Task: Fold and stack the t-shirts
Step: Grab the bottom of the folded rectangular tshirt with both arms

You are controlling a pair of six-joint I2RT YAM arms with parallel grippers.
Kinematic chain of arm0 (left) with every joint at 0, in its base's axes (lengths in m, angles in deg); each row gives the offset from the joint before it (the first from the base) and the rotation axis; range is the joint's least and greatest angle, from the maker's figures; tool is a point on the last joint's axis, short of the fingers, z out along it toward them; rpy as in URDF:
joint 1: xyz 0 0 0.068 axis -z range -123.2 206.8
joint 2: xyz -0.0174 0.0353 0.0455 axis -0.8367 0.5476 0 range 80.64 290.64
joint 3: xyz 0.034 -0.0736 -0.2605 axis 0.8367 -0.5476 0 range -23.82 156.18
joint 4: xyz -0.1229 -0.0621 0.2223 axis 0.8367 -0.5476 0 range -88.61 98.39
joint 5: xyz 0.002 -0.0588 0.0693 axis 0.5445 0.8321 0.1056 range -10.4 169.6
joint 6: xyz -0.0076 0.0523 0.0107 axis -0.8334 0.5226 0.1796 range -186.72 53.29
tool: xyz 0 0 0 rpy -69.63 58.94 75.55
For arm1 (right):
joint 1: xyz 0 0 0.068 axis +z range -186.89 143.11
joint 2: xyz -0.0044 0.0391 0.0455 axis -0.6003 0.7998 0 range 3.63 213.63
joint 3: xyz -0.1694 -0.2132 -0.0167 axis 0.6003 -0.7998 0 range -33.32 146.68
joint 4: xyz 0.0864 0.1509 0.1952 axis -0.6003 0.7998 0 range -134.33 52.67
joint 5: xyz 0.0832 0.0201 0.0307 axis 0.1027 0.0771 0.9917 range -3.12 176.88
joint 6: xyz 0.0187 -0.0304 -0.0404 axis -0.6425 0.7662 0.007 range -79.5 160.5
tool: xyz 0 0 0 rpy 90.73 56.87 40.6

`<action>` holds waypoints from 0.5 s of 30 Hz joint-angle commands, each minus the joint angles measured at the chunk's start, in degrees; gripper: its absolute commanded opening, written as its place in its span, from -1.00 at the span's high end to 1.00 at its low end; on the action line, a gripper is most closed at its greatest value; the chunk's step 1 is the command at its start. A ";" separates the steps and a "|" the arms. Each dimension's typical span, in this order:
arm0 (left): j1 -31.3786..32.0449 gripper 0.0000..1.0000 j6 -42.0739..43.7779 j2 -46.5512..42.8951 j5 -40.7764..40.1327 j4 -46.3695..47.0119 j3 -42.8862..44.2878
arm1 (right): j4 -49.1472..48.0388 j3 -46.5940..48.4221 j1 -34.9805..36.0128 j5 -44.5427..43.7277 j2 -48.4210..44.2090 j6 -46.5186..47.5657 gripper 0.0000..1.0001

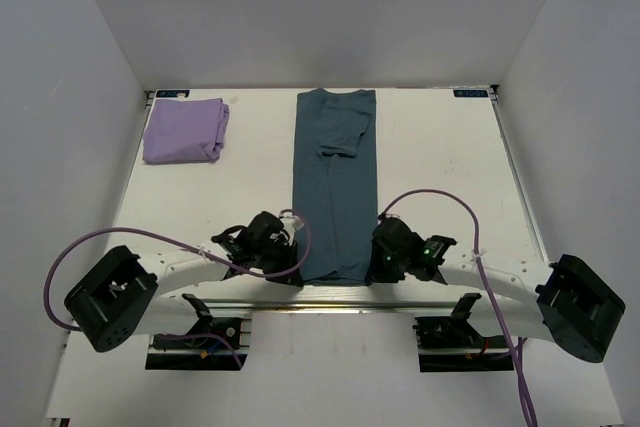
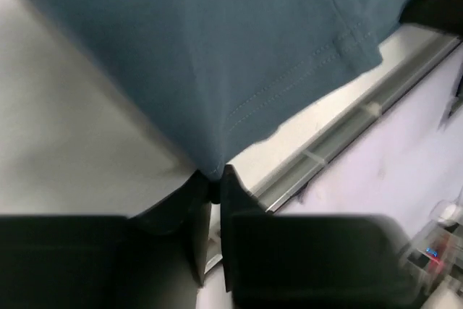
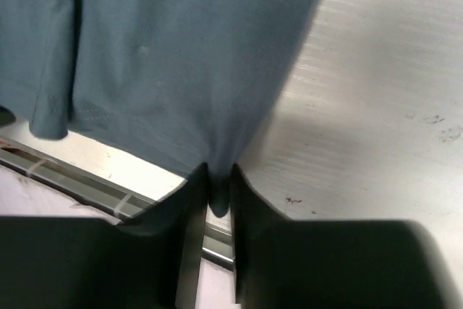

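A dark slate-blue t-shirt [image 1: 335, 182] lies as a long narrow strip down the middle of the table, sleeves folded in. My left gripper [image 1: 297, 269] is shut on its near left hem corner [image 2: 214, 166]. My right gripper [image 1: 374, 269] is shut on the near right hem corner [image 3: 221, 192]. In both wrist views the blue cloth is pinched between the dark fingers, just above the table's near edge. The lavender t-shirt [image 1: 185, 130] lies folded at the far left corner, apart from both grippers.
The white table [image 1: 450, 177] is walled by grey panels at the back and sides. A metal rail [image 2: 340, 135] runs along the near edge, right under the grippers. Purple cables [image 1: 430, 197] loop over both arms.
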 commanded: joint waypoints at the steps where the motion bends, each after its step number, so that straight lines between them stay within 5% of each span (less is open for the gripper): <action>1: 1.45 0.92 0.25 0.52 -0.78 -5.51 0.90 | -0.41 -0.49 0.05 0.20 -0.91 -0.56 0.78; 3: 1.46 1.00 0.25 -1.75 -1.31 -6.67 2.48 | -0.58 0.04 0.05 0.37 -1.79 1.79 1.00; 7: 1.46 1.00 0.86 -4.66 -4.11 -5.79 4.67 | -1.20 1.18 0.05 0.46 -3.11 5.67 1.00; 15: 0.05 1.00 2.28 -1.07 -9.74 -5.53 13.81 | 3.99 11.46 -0.74 -14.11 -0.05 10.25 1.00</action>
